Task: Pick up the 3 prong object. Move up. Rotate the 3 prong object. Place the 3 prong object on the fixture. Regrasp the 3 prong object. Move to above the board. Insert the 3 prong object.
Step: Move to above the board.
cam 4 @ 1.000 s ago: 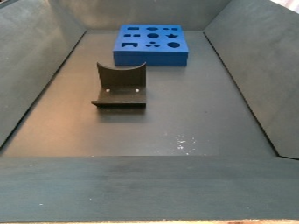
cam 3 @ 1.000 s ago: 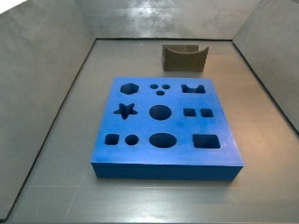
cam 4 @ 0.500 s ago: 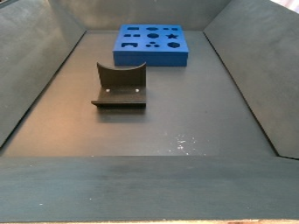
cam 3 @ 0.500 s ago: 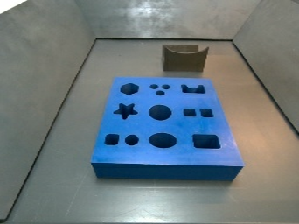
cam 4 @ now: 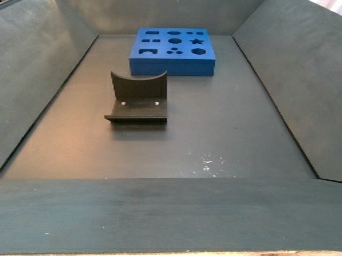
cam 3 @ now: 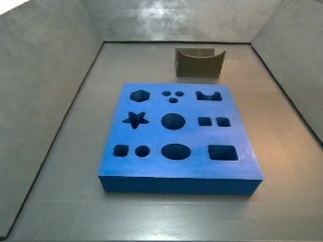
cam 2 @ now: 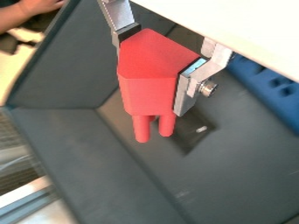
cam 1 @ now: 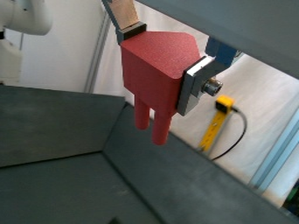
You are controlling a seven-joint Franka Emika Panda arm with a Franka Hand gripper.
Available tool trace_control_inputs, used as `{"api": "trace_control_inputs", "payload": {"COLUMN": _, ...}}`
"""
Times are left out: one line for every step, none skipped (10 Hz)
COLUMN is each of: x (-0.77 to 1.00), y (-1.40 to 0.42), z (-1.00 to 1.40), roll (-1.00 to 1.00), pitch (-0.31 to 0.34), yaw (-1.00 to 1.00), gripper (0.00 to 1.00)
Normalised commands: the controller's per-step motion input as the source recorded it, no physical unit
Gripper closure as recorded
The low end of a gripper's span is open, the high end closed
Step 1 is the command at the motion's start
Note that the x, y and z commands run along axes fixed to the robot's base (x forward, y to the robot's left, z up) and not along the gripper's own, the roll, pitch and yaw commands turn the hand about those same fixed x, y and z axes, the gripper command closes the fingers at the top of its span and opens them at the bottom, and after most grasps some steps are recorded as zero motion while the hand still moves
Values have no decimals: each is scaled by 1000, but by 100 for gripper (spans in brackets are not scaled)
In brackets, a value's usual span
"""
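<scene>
The gripper (cam 1: 163, 61) is clamped on the 3 prong object (cam 1: 158, 74) in both wrist views, prongs pointing down, held aloft – outside both side views. Pickup appears done. The fixture (cam 4: 135, 98) stands vacant, and the board (cam 3: 179, 132) has no piece inserted – placing, regrasp and insertion remain.

I can't find the gripper (cam 1: 167, 59) in either side view; only the wrist views show it, closed on the 3 prong object (cam 1: 156, 74), with the arm behind it cut off by the frame edge. I count just two prongs below the red body in both wrist views; a third is hidden from me. In a wrist view the board (cam 2: 271, 80) is clipped to one blue corner beside the gripper, and the fixture (cam 2: 194, 134) under the prongs is mostly covered.
</scene>
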Motion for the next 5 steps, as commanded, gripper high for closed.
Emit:
{"api": "trace_control_inputs", "payload": {"x": -900, "y": -1000, "z": -148, "roll": -1000, "pitch": -276, "yaw": -130, "gripper": 100}}
{"api": "trace_control_inputs", "payload": {"x": -936, "y": -1000, "z": -149, "roll": -1000, "pitch": -302, "yaw": -138, "gripper": 100}}
{"api": "trace_control_inputs", "payload": {"x": -977, "y": -1000, "z": -154, "roll": -1000, "pitch": -323, "yaw": -143, "gripper": 100}}
{"api": "trace_control_inputs", "payload": {"x": -1000, "y": -999, "z": -158, "roll": -1000, "pitch": -332, "yaw": -145, "gripper": 100}}
{"api": "trace_control_inputs", "payload": {"x": -1000, "y": -938, "z": -152, "roll": -1000, "pitch": -349, "yaw": -165, "gripper": 100}}
